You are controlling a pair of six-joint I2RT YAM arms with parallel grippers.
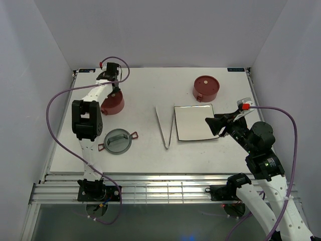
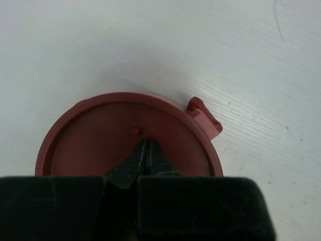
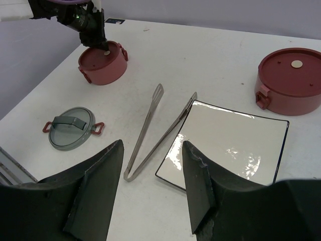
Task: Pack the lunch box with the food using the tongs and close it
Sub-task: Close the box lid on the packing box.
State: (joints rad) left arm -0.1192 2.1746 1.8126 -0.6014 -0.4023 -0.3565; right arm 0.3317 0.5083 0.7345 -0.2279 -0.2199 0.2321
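Left tool (image 2: 145,153) was shut on nothing, tips together over the flat lid of the left red bowl (image 2: 95,145), far-left on the table (image 1: 150,90); right tool (image 3: 153,145) hung open & empty by the white plate (image 3: 230,145), at its right side; tongs (image 3: 155,125) lay flat just left of the plate, one arm's tip at its corner; grey cover (image 3: 71,128) sat near-left; 2nd red bowl (image 3: 290,80), lidded, stood far-right.

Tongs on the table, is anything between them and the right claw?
Nothing tall. The open right claw hangs above the white plate, which lies flat beside the tongs, with one tong arm's tip at its edge. The path looks clear.
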